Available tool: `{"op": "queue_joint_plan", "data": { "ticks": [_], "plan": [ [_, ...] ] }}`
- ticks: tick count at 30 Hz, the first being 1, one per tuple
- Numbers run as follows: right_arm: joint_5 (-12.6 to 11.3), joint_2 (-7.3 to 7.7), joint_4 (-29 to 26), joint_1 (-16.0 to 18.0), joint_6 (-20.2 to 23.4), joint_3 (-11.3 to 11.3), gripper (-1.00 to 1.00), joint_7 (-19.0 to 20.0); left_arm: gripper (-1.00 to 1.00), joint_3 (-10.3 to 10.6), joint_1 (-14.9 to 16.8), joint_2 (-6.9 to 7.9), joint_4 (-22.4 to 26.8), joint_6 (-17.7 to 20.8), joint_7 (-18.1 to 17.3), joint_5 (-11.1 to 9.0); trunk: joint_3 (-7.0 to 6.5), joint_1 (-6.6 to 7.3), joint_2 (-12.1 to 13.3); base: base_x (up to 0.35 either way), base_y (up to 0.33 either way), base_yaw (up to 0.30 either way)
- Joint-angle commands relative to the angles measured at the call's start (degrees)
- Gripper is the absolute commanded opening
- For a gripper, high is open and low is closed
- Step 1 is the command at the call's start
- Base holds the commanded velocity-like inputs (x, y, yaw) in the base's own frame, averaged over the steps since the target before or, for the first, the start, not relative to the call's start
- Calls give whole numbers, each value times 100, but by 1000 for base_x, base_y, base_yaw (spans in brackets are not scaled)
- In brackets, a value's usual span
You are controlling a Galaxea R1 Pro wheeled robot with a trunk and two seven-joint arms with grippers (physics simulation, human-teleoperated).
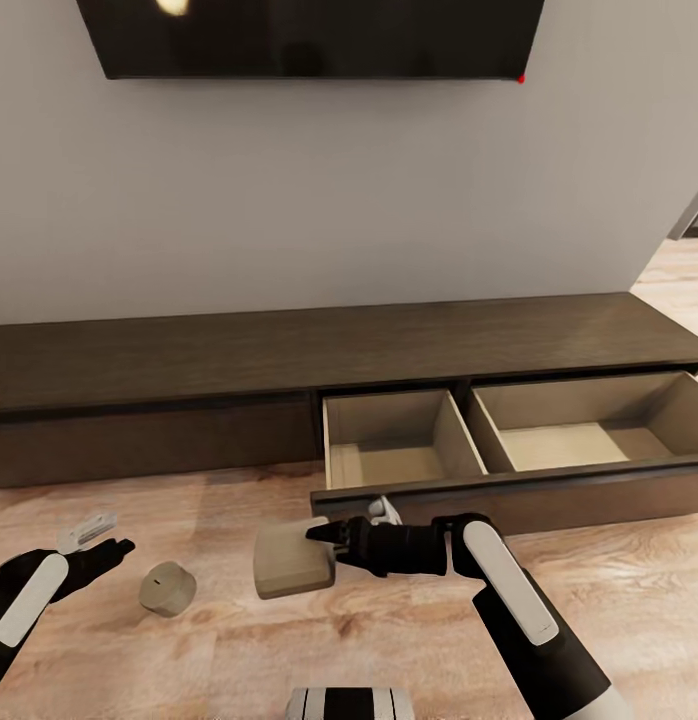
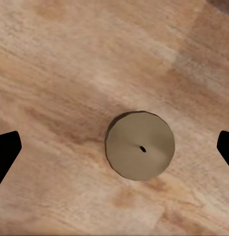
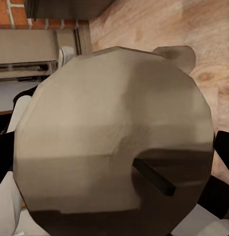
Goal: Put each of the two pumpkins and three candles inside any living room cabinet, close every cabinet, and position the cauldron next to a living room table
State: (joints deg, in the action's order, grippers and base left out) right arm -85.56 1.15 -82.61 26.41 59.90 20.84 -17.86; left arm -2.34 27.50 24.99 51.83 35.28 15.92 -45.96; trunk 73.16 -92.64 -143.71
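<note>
Both arms are glossy black with long white panels along the forearms, ending in black grippers (right gripper, left gripper), with a striped white-and-black trunk top below.

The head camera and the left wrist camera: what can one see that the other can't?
Head camera alone: the TV, the long brown cabinet with its drawer pulled open and nothing inside, and the right gripper holding a candle. Left wrist camera alone: nothing more. Both: a second candle standing on the floor, the little dark wick spot on top of it, and the wood floor.
</note>
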Motion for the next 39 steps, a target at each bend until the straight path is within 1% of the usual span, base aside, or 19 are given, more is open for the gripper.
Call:
{"op": "queue_joint_plan", "data": {
  "ticks": [1,5,7,9,11,13,15,17,22,39],
  "plan": [
    [-75,4,-10,4,-4,7,-100,-58,100,1,1,-9,10,18,46,-61,27,-1,-4,0,0,0],
    [-71,1,-17,4,-5,8,-100,-59,100,18,1,-170,4,-67,43,-49,116,-11,-9,0,0,0],
    [-70,2,-18,4,-5,8,-100,-59,100,34,1,-210,-4,-145,39,-51,160,-17,-12,0,0,0],
    [-68,6,-18,4,-5,8,-100,-59,100,117,1,-228,-20,-184,-24,-52,205,-22,-14,0,0,0],
    [-67,2,-18,4,-5,8,-100,-59,100,231,1,-232,-42,-209,-320,-35,249,-27,-17,0,0,0],
    [-66,1,-18,4,-5,8,-100,-59,100,299,1,-231,-57,-235,-648,-5,293,-32,-20,0,0,0],
    [-68,0,-18,4,-5,8,-100,-59,100,325,1,-231,-65,-334,-808,42,338,-37,-22,0,0,0],
    [-67,1,-18,4,-5,8,-100,-59,100,335,1,-231,-99,-446,-894,80,382,-42,-25,0,0,0],
    [-66,0,-12,4,-5,8,-100,-59,100,342,1,-231,-143,-523,-962,111,493,-55,-32,0,0,0],
    [-64,-1,-9,4,-13,8,-100,-68,100,339,1,-231,-147,-551,-951,114,869,-99,-54,0,0,0]
  ]
}}
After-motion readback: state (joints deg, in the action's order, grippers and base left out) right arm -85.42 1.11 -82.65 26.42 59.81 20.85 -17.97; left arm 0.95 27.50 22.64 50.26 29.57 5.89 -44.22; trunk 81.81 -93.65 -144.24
